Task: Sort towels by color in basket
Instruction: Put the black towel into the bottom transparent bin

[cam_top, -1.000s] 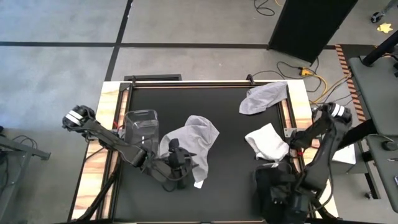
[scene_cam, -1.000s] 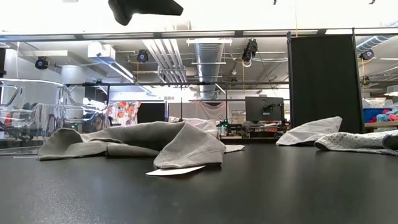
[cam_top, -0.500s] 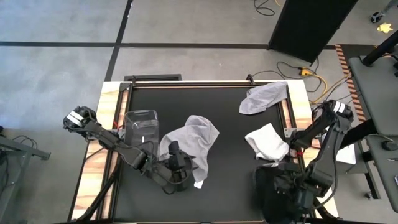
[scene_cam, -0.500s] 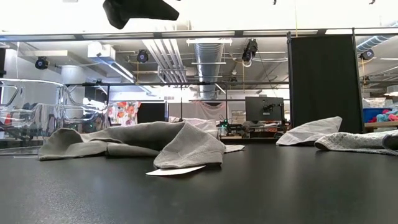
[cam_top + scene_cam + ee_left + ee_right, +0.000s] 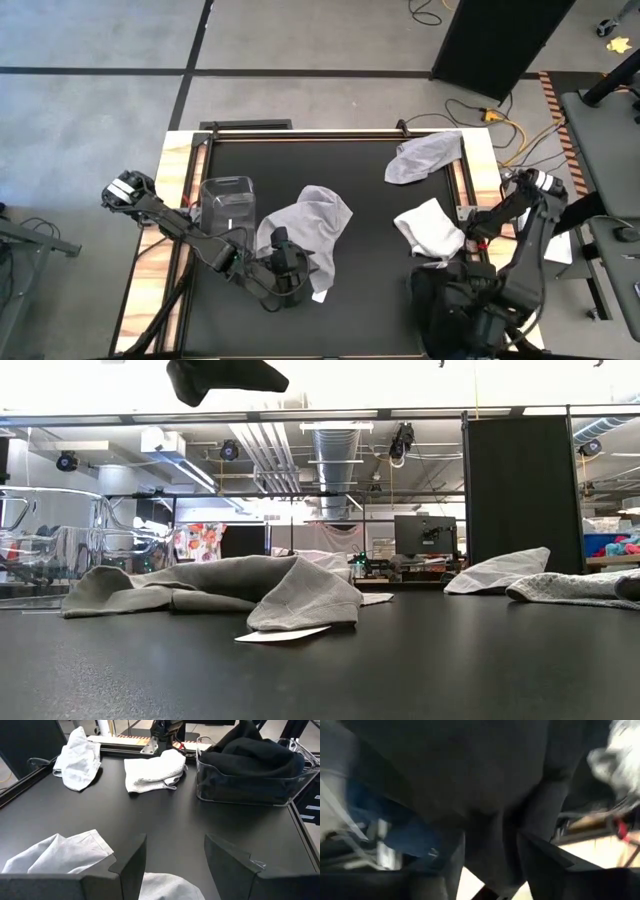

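Observation:
A light grey towel (image 5: pixel 308 222) lies crumpled at mid-table, with a small white tag (image 5: pixel 280 633) flat on the table at its near edge. My left gripper (image 5: pixel 175 845) hovers open above its near part (image 5: pixel 60 855). My right gripper (image 5: pixel 490 845) is open, down in the clear basket of black towels (image 5: pixel 450 310) at the near right corner. A white towel (image 5: pixel 430 226) and another grey towel (image 5: pixel 425 158) lie on the table's right side. An empty clear basket (image 5: pixel 228 205) stands at the left. My right gripper stands open among the black towels, and dark cloth (image 5: pixel 487 795) fills the view and reaches down between its fingers. I cannot tell whether the fingers touch it.
The far grey towel hangs partly over the table's far right rail (image 5: pixel 462 175). Bare black tabletop (image 5: pixel 370 290) lies between the middle towel and the basket of black towels (image 5: pixel 250 767). Cables lie on the floor beyond the far right corner.
My left gripper has dipped slightly and shifted a little over the grey towel's near part. My right arm has shifted a little above the basket of black towels. The towels on the table have stayed where they were.

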Robot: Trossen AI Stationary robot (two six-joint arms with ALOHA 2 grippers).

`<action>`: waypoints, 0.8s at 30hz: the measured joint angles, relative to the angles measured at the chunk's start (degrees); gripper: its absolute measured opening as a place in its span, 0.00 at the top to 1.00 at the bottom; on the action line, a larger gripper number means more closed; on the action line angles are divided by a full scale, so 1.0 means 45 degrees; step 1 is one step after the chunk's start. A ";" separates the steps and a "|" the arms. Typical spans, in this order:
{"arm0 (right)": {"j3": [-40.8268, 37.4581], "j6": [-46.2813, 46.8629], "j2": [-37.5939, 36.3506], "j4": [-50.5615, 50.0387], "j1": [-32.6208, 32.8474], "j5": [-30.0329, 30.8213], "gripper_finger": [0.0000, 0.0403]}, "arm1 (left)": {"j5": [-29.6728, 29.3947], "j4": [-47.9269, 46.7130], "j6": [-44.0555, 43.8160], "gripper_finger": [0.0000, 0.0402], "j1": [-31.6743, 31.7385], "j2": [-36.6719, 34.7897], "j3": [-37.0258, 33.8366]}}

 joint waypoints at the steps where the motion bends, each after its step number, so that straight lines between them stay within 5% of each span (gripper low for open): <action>1: 0.0382 -0.0019 -0.0016 -0.0178 0.0000 0.0572 0.55 | 0.0000 0.0019 0.0000 0.54 0.0000 0.0000 0.0000; 7: 0.1243 -0.0552 -0.0034 0.0495 0.0169 0.4577 0.52 | 0.0000 0.0087 0.0000 0.54 0.0000 0.0000 0.0000; 24: -0.4450 -0.1771 0.1594 0.4907 -0.0924 0.2483 0.73 | 0.0004 0.0196 -0.0198 0.54 -0.0013 0.0010 0.0000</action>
